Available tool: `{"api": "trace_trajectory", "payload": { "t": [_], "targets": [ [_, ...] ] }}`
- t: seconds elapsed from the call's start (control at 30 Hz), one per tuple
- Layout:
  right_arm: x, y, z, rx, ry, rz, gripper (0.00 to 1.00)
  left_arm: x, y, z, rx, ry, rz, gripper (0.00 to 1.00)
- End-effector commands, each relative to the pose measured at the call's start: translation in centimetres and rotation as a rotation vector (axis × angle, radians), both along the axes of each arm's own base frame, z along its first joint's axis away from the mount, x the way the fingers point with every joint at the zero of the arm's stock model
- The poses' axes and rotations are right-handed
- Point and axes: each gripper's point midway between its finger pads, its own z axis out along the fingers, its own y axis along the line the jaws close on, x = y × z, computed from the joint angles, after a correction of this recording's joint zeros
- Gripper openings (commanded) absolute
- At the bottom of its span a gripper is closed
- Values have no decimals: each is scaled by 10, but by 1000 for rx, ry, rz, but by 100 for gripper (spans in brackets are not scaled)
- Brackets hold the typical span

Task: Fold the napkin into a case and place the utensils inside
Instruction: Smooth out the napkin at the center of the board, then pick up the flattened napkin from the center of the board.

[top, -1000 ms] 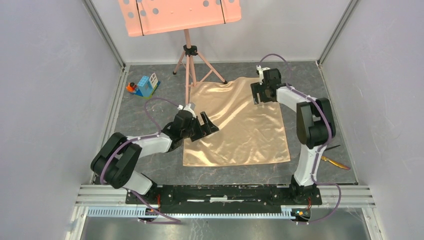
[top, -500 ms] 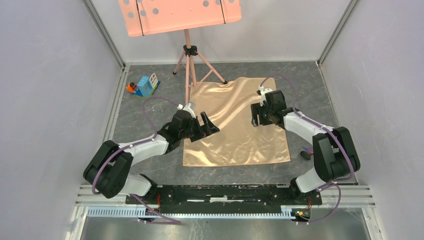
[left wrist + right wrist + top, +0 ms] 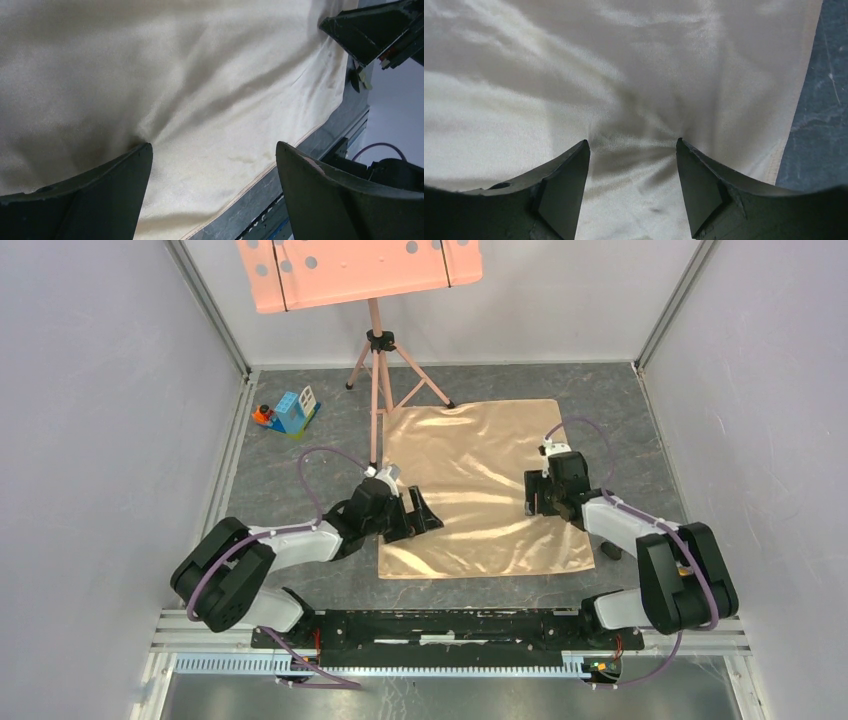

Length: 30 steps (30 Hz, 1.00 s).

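The peach-orange satin napkin (image 3: 480,480) lies spread flat on the grey table, lightly creased. My left gripper (image 3: 420,515) is open at the napkin's left edge near the front. In the left wrist view (image 3: 212,150) one fingertip (image 3: 135,157) presses the cloth (image 3: 175,75) and the other hangs over the hem and bare table. My right gripper (image 3: 537,506) is open on the napkin's right part. In the right wrist view (image 3: 631,145) both tips touch the cloth (image 3: 574,60), and creases bunch between them. A small black utensil end (image 3: 610,552) shows beside the right arm; the rest is hidden. No case is formed.
A salmon-pink perforated stand tray (image 3: 360,270) on a tripod (image 3: 378,380) stands at the back, one leg by the napkin's far left corner. A toy block house (image 3: 290,412) sits at the back left. Walls close in both sides; a metal rail (image 3: 450,625) runs along the front.
Both grippers have drawn toward the near edge, the right one from the far right corner. The napkin has slid nearer and to the right and now lies flatter.
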Motion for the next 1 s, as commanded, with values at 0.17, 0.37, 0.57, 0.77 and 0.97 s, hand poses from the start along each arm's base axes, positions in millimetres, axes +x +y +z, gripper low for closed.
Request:
{"api": "trace_trajectory", "payload": {
  "t": [0.17,0.37,0.57,0.77,0.97],
  "targets": [
    [-33,-28,-2,-101,64,-32,76,-14,-9,3,9,-22,-28,100],
    [-28,-30,58,-88,-42,-46,87,-11,3,49,45,-122,-32,100],
    [-58,-70,90,-137,-24,-355,98,-9,30,113,105,-231,18,100],
    [-121,-87,67,-46,228,-519,89,-12,40,148,135,-314,-16,100],
    [-163,-103,36,5,376,-644,62,-14,41,158,130,-382,-64,100]
  ]
}}
